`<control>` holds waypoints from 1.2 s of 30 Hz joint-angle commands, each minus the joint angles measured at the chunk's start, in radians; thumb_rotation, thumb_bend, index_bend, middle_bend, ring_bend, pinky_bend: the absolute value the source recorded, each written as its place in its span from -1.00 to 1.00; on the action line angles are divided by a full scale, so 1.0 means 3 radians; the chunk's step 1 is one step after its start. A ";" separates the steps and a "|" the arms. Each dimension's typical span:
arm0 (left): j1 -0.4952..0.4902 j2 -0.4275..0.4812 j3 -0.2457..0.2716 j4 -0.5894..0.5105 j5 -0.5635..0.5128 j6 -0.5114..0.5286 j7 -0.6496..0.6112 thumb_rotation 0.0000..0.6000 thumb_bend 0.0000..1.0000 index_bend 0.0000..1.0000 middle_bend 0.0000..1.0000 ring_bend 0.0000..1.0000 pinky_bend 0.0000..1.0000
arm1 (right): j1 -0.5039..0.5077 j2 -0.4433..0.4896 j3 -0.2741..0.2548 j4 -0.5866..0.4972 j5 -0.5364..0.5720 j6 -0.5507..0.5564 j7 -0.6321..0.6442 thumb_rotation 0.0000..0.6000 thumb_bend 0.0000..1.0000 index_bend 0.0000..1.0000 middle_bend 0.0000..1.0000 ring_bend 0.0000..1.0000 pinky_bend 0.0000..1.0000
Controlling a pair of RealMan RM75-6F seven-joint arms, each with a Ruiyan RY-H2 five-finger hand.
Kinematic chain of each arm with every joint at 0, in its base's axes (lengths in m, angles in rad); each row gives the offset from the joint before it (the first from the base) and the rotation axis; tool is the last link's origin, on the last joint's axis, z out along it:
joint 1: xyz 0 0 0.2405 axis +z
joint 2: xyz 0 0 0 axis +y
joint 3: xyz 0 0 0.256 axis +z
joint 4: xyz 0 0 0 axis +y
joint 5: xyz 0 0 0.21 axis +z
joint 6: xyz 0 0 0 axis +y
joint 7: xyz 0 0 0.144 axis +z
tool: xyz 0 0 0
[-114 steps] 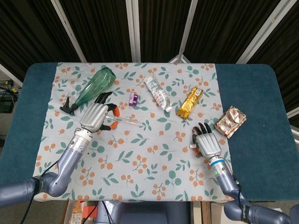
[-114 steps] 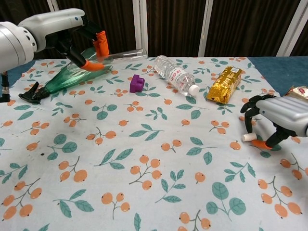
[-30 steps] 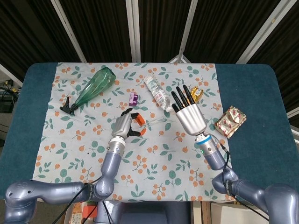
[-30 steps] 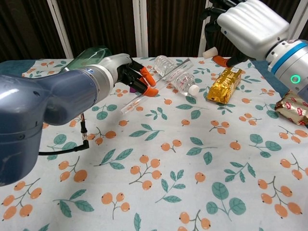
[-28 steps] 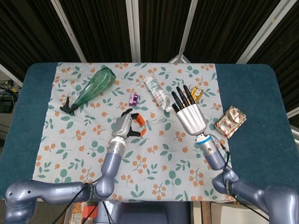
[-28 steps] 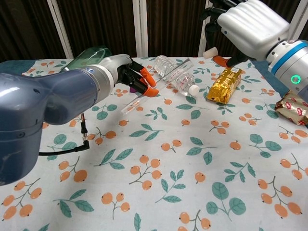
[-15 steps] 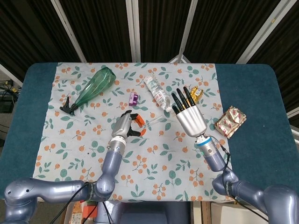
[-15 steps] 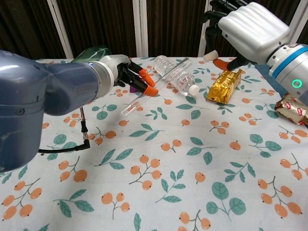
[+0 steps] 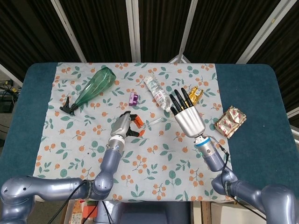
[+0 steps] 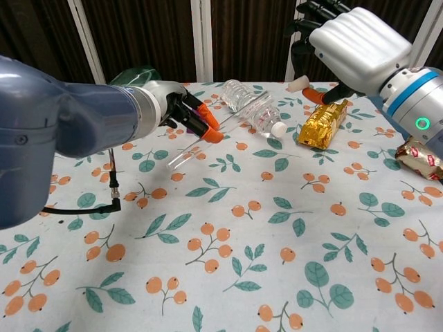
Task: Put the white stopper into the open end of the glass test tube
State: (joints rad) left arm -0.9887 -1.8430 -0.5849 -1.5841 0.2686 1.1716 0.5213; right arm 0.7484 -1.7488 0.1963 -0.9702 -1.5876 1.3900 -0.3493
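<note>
While both arms are raised over the floral cloth on the surface, the left hand holds the glass test tube pinched between its orange-tipped fingers, the tube slanting up to the right with its lower end hanging free above the cloth and its upper, open end pointing toward the other hand. In the head view the left hand sits near the cloth's middle with the test tube reaching out to its right. The right hand is lifted high, back of the hand to the chest camera, its dark fingers curled forward and the white stopper pinched at its fingertips, close to the tube's open end but apart from it. Seen from the head, the right hand covers the stopper. Behind the hands lie a green spray bottle, a small purple block, a clear water bottle on its side and a gold foil packet; a patterned wrapped packet rests on the blue part of the surface at the right.
</note>
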 commanded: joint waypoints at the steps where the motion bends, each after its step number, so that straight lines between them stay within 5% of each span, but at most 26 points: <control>1: -0.0027 0.0013 -0.0027 -0.0004 -0.0080 -0.0024 0.0005 1.00 -0.04 0.21 0.04 -0.87 -1.00 | 0.0003 -0.0008 -0.0016 0.0018 -0.0013 -0.0002 0.0014 1.00 -0.13 0.25 -0.57 -1.00 -1.00; 36: -0.0201 -0.0050 0.0002 -0.0014 -0.0241 0.0063 -0.0066 1.00 -0.04 0.21 0.04 -0.87 -1.00 | -0.0005 -0.0039 -0.0062 0.0057 -0.0055 0.0042 0.0108 1.00 -0.12 0.25 -0.57 -1.00 -1.00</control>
State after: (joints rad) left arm -1.0489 -1.8580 -0.5846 -1.5876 0.1959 1.1898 0.5019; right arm 0.7471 -1.7607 0.1779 -0.9533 -1.6041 1.4026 -0.3170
